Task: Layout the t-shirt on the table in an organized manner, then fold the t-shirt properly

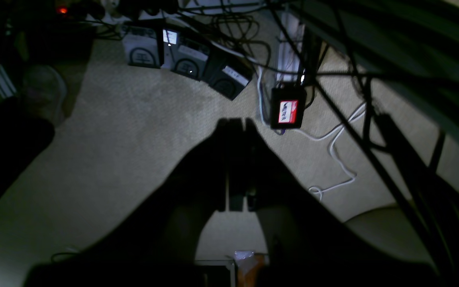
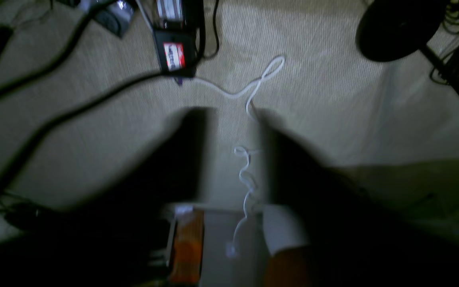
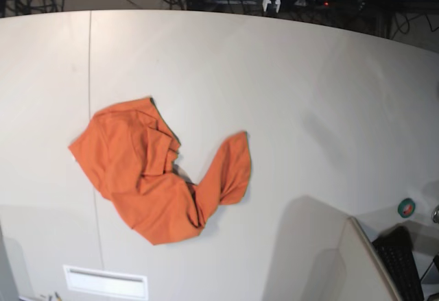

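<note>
Orange t-shirt (image 3: 154, 188) lies crumpled; left gripper (image 1: 236, 123) is closed, right gripper (image 2: 235, 115) open.

Robotics lab/workshop, prob: cable tangles (image 2: 458, 18) everywhere, blk adapter box (image 2: 175, 52) w/ red-white label, electronics modules (image 1: 185, 56) on floor.

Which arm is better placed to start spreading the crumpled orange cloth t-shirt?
Probably the right: most of the crumpled orange cloth t-shirt lies on its side, and its black fingers stand open. The left arm's black fingers are shut, with only the shirt's narrower end nearer.
</note>
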`<action>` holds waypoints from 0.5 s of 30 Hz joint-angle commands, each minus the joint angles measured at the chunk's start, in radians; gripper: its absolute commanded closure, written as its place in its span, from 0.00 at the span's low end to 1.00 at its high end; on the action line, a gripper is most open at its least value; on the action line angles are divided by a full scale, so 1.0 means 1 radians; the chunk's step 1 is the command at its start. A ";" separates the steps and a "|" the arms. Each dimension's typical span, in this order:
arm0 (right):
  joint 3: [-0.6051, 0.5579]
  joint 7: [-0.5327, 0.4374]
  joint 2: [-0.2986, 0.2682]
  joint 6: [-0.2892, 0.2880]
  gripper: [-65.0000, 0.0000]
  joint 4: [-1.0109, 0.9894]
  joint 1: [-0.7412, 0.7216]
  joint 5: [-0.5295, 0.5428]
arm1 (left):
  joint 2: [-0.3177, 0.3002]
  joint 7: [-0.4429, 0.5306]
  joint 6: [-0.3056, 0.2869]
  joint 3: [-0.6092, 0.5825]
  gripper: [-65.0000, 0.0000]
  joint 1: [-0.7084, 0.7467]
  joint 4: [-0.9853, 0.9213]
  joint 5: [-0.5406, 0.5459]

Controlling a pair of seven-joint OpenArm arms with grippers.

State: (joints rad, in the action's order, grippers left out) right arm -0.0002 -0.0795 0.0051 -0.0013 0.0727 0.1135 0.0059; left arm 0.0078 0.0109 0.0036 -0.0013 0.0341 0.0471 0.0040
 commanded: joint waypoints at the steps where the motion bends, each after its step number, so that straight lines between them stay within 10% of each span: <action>1: -0.001 -0.007 -0.001 -0.007 0.39 0.006 -0.004 0.001 | -0.002 -0.004 0.003 0.001 1.00 0.008 0.001 0.000; 3: -0.002 -0.007 -0.001 -0.009 0.17 0.006 -0.001 -0.001 | -0.002 -0.004 0.003 0.001 1.00 0.008 0.001 0.000; 5: -0.002 -0.007 -0.001 -0.021 0.18 0.006 -0.001 -0.001 | -0.002 -0.004 0.003 0.001 1.00 0.008 0.007 0.000; 8: -0.002 -0.009 -0.001 -0.049 0.39 0.006 -0.001 -0.001 | -0.001 -0.004 0.003 0.001 1.00 0.028 0.049 0.001; 12: 0.002 -0.007 -0.001 -0.075 1.00 0.006 0.001 0.001 | -0.002 -0.004 0.003 0.001 1.00 0.045 0.089 0.001; 15: 0.002 -0.007 -0.003 -0.075 1.00 0.005 0.001 0.001 | -0.002 -0.012 0.003 0.001 1.00 0.045 0.089 0.001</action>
State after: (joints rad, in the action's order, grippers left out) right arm 0.0002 -0.0875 0.0048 -0.0715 0.0788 0.1062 0.0067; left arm 0.0051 0.0025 0.0036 -0.0013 0.0753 0.1337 0.0044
